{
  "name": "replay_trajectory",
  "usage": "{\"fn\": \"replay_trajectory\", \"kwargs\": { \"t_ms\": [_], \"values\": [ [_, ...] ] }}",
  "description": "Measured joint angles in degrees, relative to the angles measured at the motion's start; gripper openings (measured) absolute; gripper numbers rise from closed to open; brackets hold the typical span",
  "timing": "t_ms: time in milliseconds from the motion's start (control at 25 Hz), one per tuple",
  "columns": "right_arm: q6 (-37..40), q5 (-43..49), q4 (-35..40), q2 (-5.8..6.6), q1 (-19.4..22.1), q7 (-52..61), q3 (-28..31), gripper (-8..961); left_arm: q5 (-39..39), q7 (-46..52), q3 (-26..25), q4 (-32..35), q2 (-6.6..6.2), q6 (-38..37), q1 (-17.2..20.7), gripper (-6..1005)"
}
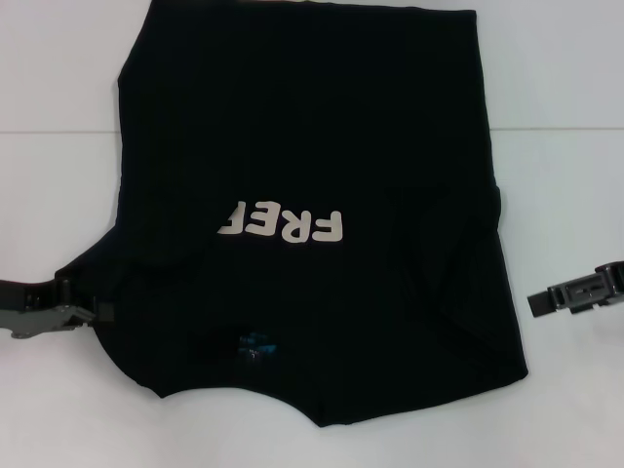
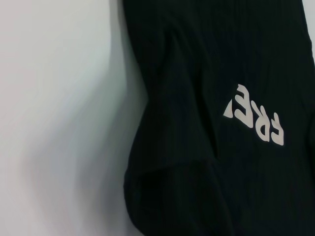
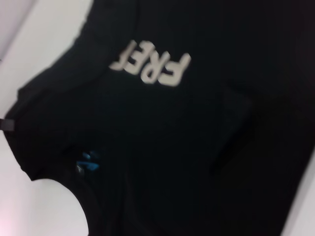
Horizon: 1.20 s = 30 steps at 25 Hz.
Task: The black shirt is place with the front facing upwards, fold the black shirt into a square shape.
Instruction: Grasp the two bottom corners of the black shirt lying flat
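The black shirt (image 1: 312,195) lies spread across the white counter (image 1: 565,146), front up, pale "FREE" lettering (image 1: 283,224) showing, the small blue neck label (image 1: 255,343) at the near end by the collar. The right side is already turned in, its sleeve lying over the body. Over on the left, the left pincer (image 1: 83,312) is down at the near left edge, right at the sleeve, and looks clenched on that black cloth. The right pincer (image 1: 546,299) hangs just off the shirt's right edge, over bare counter, holding nothing; whether it is released or clenched I cannot tell.

This is soft, light, floppy fabric: it will sag and drag, and it wrinkles easily. Best taken at a hem, sleeve end or shoulder seam, lifted low and laid over smoothly, so the fold lands flat.
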<state>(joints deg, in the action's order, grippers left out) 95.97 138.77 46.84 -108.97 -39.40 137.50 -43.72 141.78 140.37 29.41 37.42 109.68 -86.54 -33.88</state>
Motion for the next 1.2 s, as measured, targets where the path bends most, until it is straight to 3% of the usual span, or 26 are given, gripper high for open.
{"fn": "replay_trajectory", "kwargs": {
  "t_ms": [240, 600, 1200],
  "values": [
    [0.85, 6.83, -1.16, -0.49, -2.56, 4.71, 0.04, 926, -0.02, -0.91, -0.04, 0.08, 0.0, -0.06, 0.03, 48],
    [-3.45, 6.74, -8.65, -0.36, -2.66, 3.36, 0.14, 919, -0.02, -1.11, 0.1, 0.12, -0.07, 0.0, -0.09, 48],
    [-6.54, 6.97, -11.19, -1.94, -3.39, 3.12, -0.36, 908, -0.01, -1.47, 0.04, 0.11, 0.04, 0.05, 0.04, 49]
  ]
}}
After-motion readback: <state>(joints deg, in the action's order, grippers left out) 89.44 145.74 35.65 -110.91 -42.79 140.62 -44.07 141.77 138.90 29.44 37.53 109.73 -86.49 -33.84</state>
